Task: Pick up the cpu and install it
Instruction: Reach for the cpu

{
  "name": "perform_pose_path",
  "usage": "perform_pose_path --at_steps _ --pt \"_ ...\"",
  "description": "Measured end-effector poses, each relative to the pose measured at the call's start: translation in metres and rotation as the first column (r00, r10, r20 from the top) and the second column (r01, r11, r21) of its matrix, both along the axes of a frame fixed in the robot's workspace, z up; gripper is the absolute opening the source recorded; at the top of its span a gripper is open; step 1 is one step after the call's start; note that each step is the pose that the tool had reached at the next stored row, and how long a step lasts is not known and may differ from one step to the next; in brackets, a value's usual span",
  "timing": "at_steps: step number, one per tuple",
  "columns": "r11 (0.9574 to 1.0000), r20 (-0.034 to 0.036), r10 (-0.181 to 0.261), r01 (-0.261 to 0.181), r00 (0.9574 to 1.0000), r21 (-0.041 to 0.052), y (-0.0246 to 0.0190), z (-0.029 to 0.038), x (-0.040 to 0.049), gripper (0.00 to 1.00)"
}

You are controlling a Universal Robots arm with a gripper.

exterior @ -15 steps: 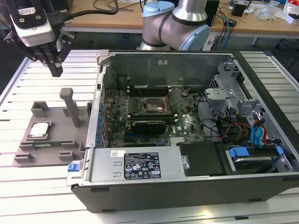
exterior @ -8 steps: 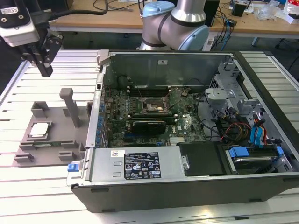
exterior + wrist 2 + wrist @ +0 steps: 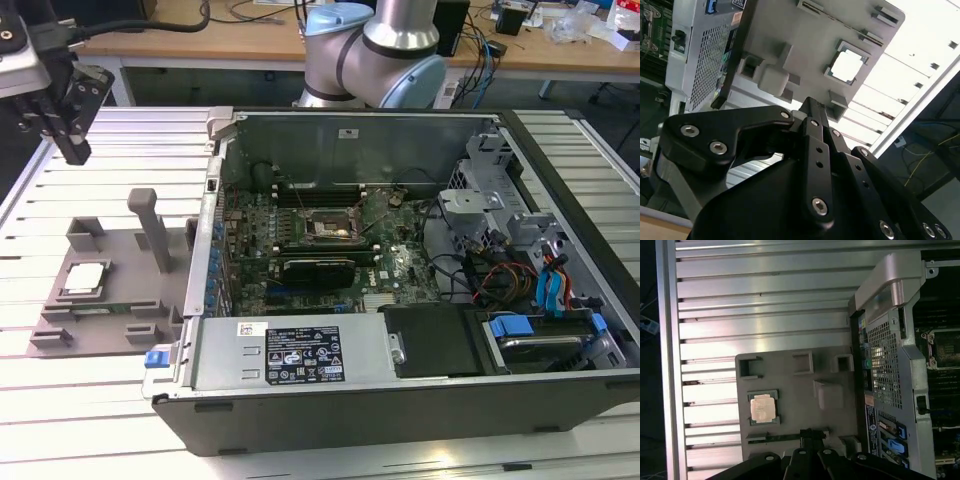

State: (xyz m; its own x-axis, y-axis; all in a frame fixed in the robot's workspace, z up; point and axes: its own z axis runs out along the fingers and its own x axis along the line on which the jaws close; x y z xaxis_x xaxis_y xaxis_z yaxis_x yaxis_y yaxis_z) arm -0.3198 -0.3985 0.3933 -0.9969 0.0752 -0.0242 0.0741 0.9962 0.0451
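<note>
Small, flat, square cpu, silvery-white on top with a thin darker rim. Seated in a recess of the grey fixture plate, below the gripper and well apart from it. Ahead of the fingertips in both wrist views. Gripper fingers pressed together, pinching nothing. Open computer case beyond the plate.

cpu: bright metal | holder: matt grey plastic | table: ribbed glossy metal
</note>
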Motion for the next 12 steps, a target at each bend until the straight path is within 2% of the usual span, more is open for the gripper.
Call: perform_pose_path --at_steps 4,6,8,12 --pt "1.0000 0.0002 0.000 0.000 1.0000 0.0000 0.0000 -0.0003 -0.0198 0.11" --pt "1.0000 0.0002 0.000 0.000 1.0000 0.0000 0.0001 -0.0005 -0.0248 0.11" --pt "1.0000 0.0002 0.000 0.000 1.0000 0.0000 0.0001 -0.0005 -0.0345 0.11" --pt "1.0000 0.0002 0.000 0.000 1.0000 0.0000 0.0001 -0.0006 -0.0425 0.11"
